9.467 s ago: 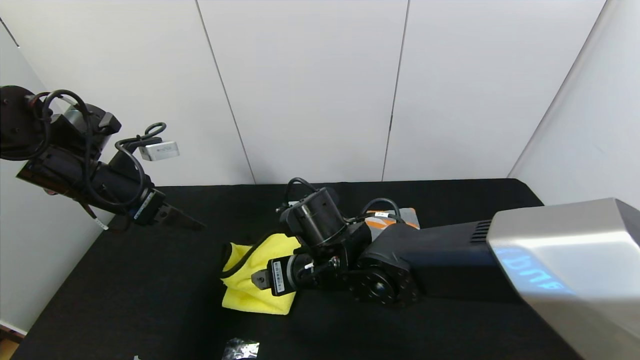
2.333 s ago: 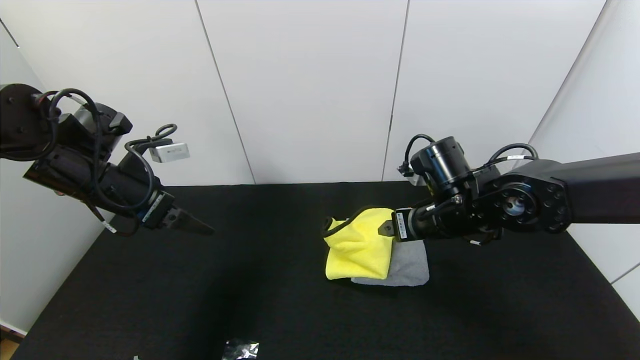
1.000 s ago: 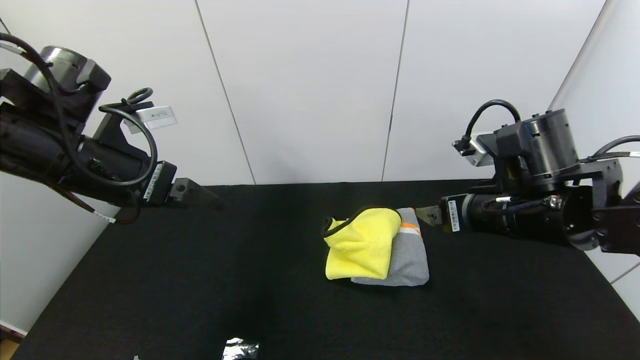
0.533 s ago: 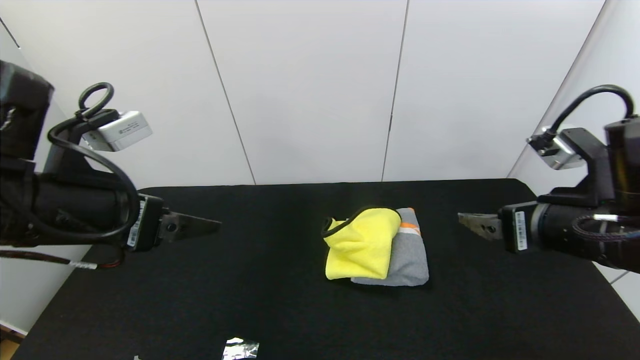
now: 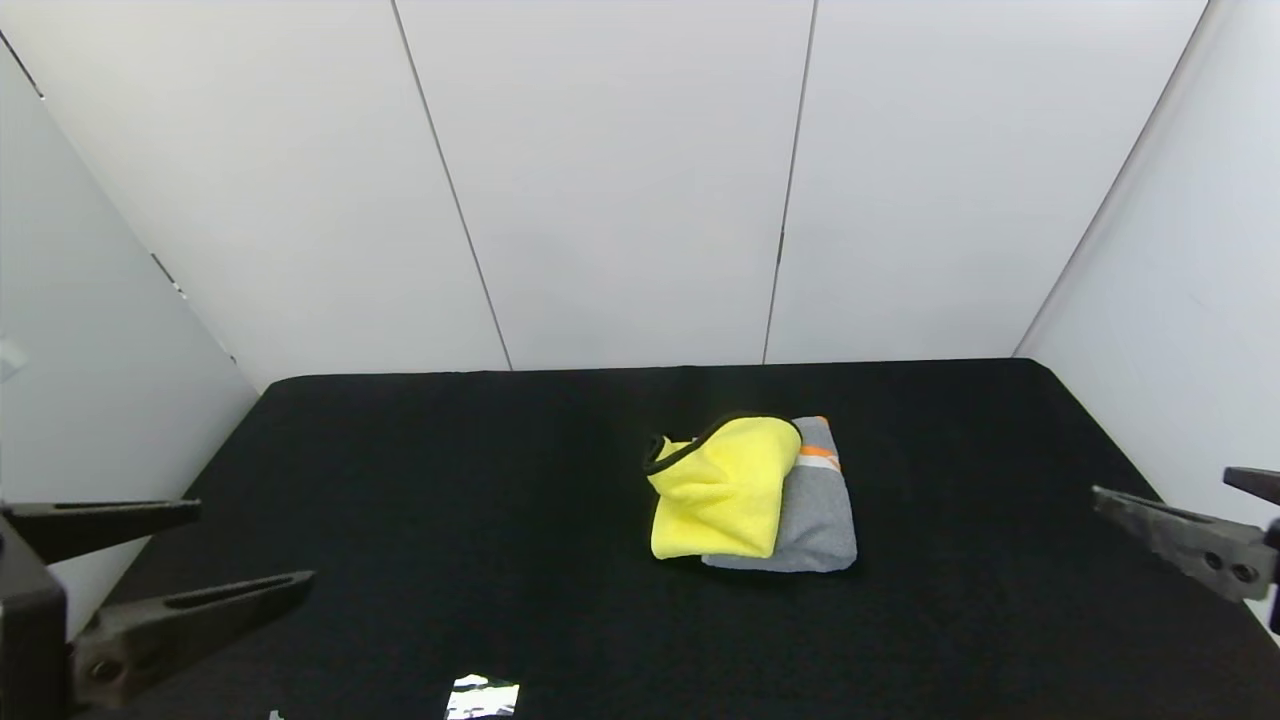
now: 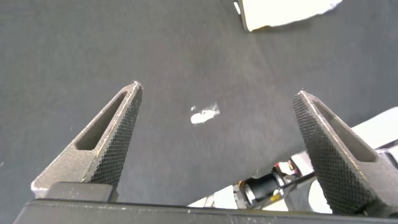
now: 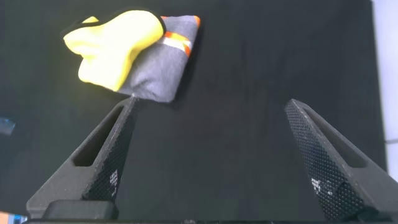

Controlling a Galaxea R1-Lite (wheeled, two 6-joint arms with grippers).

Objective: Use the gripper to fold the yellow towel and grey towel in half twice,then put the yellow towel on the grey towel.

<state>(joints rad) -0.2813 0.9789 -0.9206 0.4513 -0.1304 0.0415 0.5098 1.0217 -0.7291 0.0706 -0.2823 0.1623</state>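
— What's nearest us?

— A small shiny scrap [image 5: 482, 697] at the near edge of the black table [image 5: 400, 560]. Either side of it, the arms are held high. The left gripper [image 5: 245, 550] sits at the near left corner, jaws spread wide with nothing between them; the right gripper [image 5: 1180, 505] is at the right edge, also released and empty.

— And the towels?

— Farther back, a little right of centre, well apart from both grippers. The grey towel [image 5: 822, 515] lies folded flat on the table, its orange and white stripes at the far end. The yellow towel [image 5: 722, 490] rests on top of it — shifted left, so it overhangs the grey's left side and leaves the right part bare. Its black-bound edge curls up at the far left.

— Behind that?

— Just white wall panels [image 5: 620, 180].
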